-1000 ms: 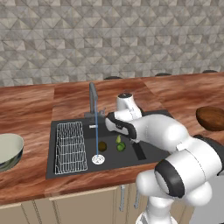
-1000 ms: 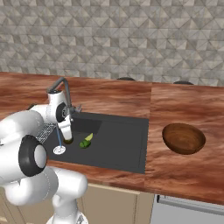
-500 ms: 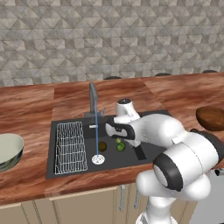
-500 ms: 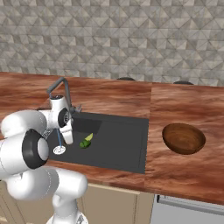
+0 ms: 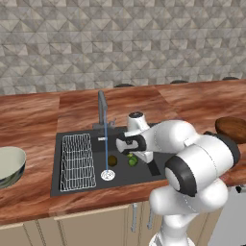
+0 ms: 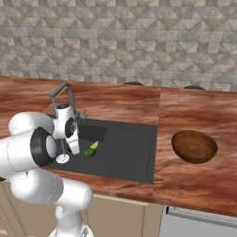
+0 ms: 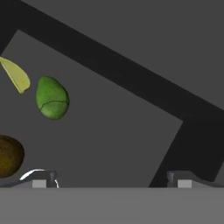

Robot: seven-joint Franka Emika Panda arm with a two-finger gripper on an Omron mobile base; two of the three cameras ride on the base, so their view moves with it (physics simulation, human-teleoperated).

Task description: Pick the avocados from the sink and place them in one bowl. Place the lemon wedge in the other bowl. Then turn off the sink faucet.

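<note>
Gripper (image 7: 109,178) lower over the sink (image 5: 86,185) than a second back, jaws wide apart, nothing between them. Down on the basin floor: 2 avocados, green (image 7: 52,98) and brown (image 7: 9,155), with lemon wedge (image 7: 16,75) just beside the green. Wooden bowl (image 6: 194,146) right, pale bowl (image 5: 9,165) left. Faucet (image 5: 102,104) running.

The wooden surface (image 5: 43,110) carries a pale grey-green bowl (image 5: 9,164) at the left and a brown wooden bowl (image 6: 194,146) at the right. Recessed between them, the dark sink (image 5: 86,180) holds a wire rack (image 5: 76,161), two avocados (image 7: 52,98) and a lemon wedge (image 7: 16,75).
</note>
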